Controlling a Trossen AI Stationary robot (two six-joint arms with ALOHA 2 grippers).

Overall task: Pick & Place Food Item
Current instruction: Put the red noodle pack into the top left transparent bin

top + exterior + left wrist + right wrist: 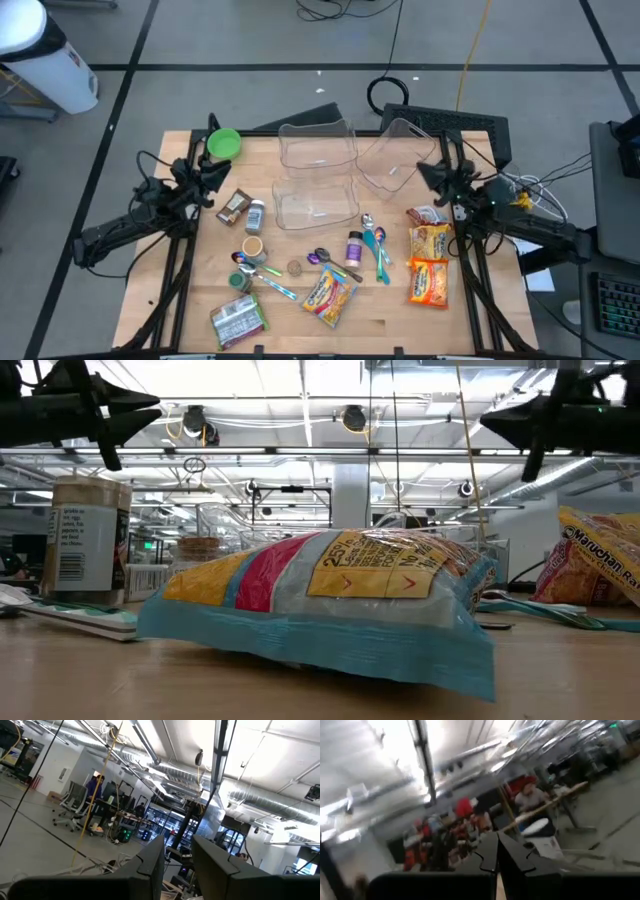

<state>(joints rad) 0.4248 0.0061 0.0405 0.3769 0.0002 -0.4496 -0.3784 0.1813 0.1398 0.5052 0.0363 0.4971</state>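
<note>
- Left gripper (213, 172) hangs above the wooden table (190, 300), left of the clear plastic bins (316, 175); its fingers (150, 865) stand slightly apart, holding nothing.
- Yellow-and-red snack bag with blue edges (330, 293) lies flat in front of the bins, near the table's front edge.
- Orange ramen packets (428, 262) lie right of the bins.
- Right gripper (437, 172) hangs just right of the bins, fingers closed and empty.

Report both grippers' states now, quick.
Left gripper: open a little, holding nothing, raised at the table's left side.
Right gripper: closed, holding nothing, raised at the table's right side.
</note>
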